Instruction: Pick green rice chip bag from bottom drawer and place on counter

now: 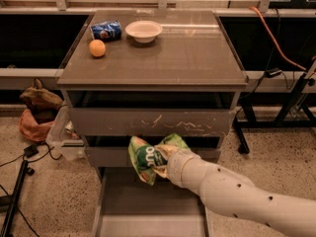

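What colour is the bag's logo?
Dark green, white letters, camera view; end effector holds bag above drawer.

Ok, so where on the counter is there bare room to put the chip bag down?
The counter is bare everywhere right of the bowl and along the front edge before the orange. The back-left corner is crowded: can, bowl, orange. The gripper holds the chip bag above the open bottom drawer.
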Controlling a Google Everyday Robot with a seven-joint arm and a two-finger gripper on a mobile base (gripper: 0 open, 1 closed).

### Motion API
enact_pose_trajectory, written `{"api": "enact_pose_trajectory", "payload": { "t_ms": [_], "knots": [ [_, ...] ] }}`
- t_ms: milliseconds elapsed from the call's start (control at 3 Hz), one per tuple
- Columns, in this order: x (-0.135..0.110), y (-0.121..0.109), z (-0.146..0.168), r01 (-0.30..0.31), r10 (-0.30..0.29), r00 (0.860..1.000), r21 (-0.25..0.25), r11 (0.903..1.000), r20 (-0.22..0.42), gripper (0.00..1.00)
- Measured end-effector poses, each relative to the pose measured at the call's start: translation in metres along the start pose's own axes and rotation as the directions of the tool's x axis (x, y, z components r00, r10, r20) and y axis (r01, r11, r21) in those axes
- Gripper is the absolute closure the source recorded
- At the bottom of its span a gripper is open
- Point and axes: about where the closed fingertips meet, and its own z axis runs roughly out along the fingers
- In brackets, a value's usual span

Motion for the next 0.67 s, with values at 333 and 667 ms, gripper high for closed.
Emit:
{"api": "enact_pose_trajectory", "payload": {
  "t_ms": [333,667],
  "knots": [
    [-0.064,-0.058,-0.028,0.132,-0.133,0.991,0.076,0.9883,0.002,1.0],
    [-0.075,-0.068,-0.036,0.171,-0.171,0.985,0.092,0.9809,-0.009,1.0]
  ]
}}
